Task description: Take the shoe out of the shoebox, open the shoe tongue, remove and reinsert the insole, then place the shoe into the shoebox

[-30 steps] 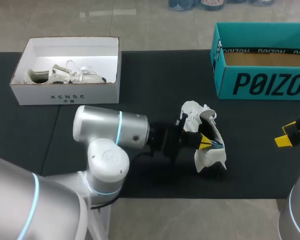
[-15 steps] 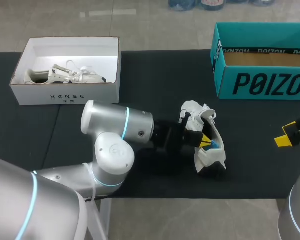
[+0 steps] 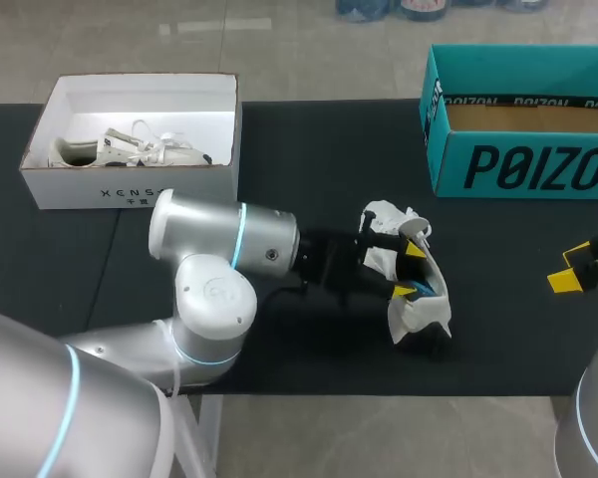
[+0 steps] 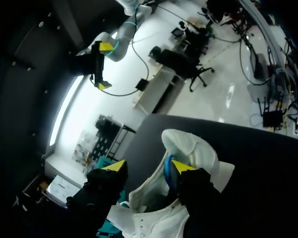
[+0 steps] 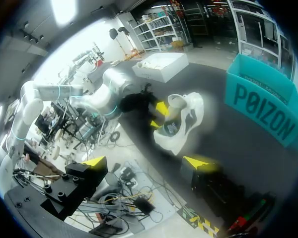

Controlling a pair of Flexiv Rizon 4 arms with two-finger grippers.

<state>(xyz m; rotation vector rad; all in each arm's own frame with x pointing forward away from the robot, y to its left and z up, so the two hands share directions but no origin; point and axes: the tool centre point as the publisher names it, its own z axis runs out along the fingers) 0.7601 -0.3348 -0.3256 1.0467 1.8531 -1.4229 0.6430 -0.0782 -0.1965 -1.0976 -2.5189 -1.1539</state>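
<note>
Hovering at the white shoe (image 3: 419, 314), the left gripper (image 3: 411, 270) has its yellow tips spread apart. The arm comes in from the left across the black table (image 3: 309, 149).

Head view: the shoe lies on the table, out of both boxes and well apart from each. It is nearer me than the left corner of the teal shoebox (image 3: 518, 164). The white shoebox (image 3: 130, 184) sits far left with a second shoe (image 3: 140, 147) inside. This view takes in both boxes together with the shoe's whole outline.

Left wrist view: one finger (image 4: 196, 186) sits at the shoe's mouth beside the blue lining (image 4: 167, 171). The other stands outside the white upper with a gap, so nothing is clamped. The head view barely shows the lining.

Right wrist view: the right gripper (image 5: 146, 161) is spread wide, with nothing between its tips and the shoe well ahead of it. The head view shows only a yellow part of it at the right edge.

Orientation: the long axis runs from the far side toward me, its near end slanted a little right. The mouth is turned toward the left arm. Toe versus heel: cannot tell.
</note>
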